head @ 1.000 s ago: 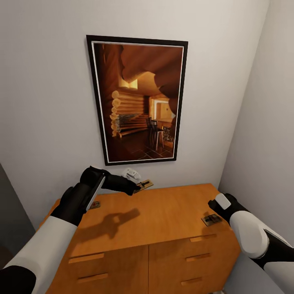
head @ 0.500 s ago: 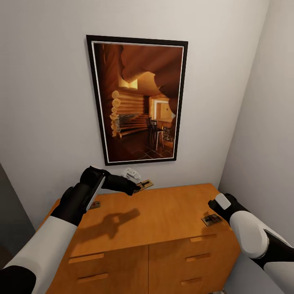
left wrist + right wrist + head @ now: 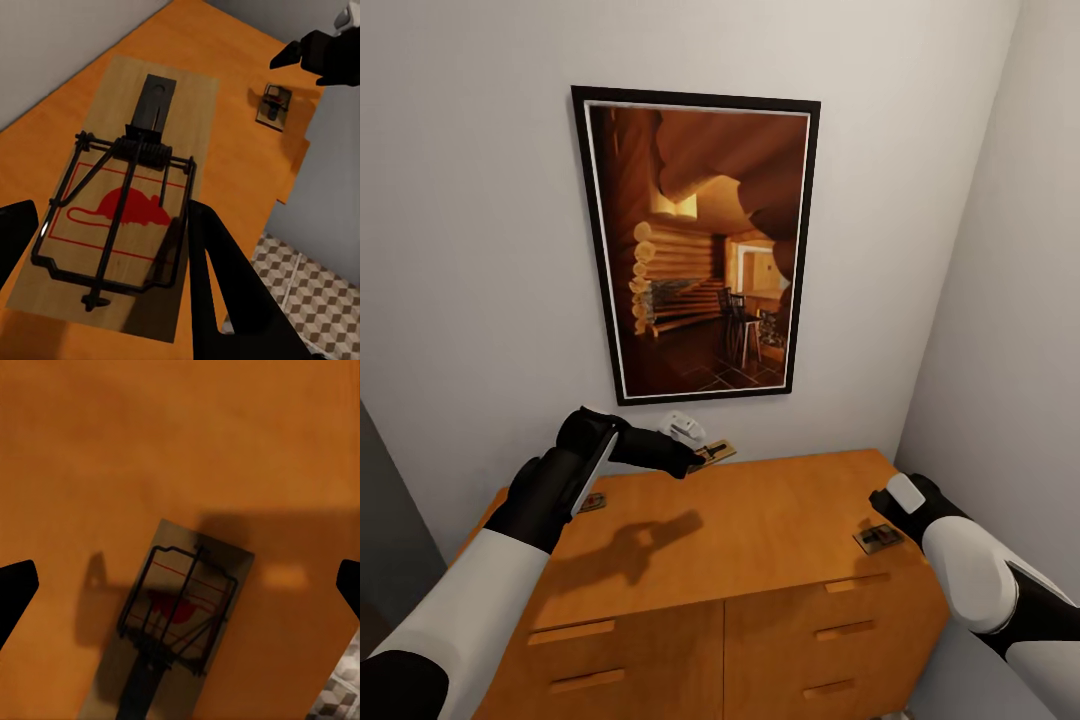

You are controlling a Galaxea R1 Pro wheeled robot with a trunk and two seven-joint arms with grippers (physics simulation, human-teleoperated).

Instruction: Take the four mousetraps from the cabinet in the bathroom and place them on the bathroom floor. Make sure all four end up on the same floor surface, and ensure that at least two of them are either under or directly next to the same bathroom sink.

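My left gripper [image 3: 694, 461] is shut on a mousetrap [image 3: 715, 453], a tan board with dark wire and a red mouse print [image 3: 127, 217], and holds it in the air over the back of the orange-brown cabinet [image 3: 760, 520]. A second mousetrap [image 3: 878, 538] lies flat near the cabinet's right front corner. My right gripper [image 3: 884, 502] hovers just above it, open, with its fingertips [image 3: 16, 589] spread wide to either side of the trap [image 3: 180, 615]. A third mousetrap [image 3: 592, 502] lies at the cabinet's left, partly hidden by my left arm.
A framed picture [image 3: 700, 245] of a log interior hangs on the wall behind the cabinet. A white wall closes in on the right [image 3: 1010, 300]. Cube-patterned bathroom floor [image 3: 315, 292] shows past the cabinet's right end. A small white fitting [image 3: 682, 425] on my left gripper shows below the picture.
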